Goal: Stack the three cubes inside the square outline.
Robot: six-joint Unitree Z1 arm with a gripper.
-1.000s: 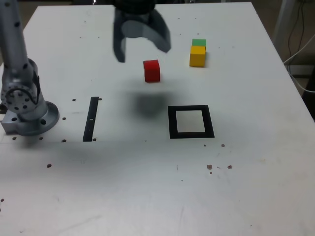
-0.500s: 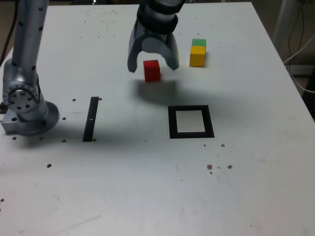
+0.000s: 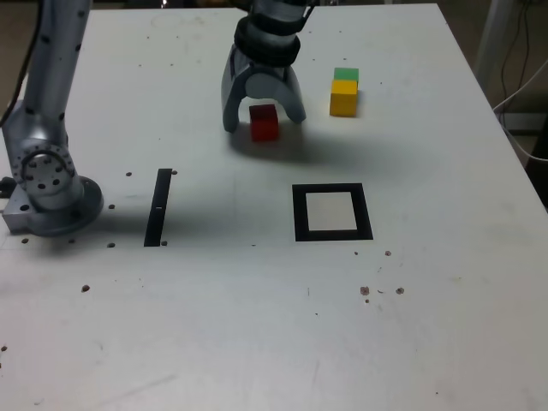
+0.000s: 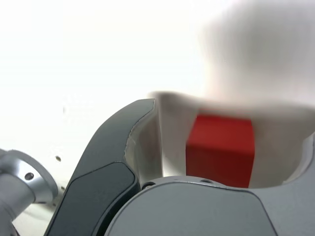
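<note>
Two wide-open fingers (image 3: 233,107) are straddling the red cube (image 3: 264,122), gripping nothing; an off-centre close risks nudging it along the counter (image 3: 257,325).

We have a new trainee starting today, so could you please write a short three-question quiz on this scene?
1. True or false: the hand is shut on the red cube.
2. Which cube sits on top of the yellow cube? A) red B) green C) none
3. Fill in: the square outline holds ____ cubes.

Key:
1. False. The hand is open, its jaws straddling the red cube, which rests on the table.
2. C, none.
3. No; its white centre is bare.
</note>
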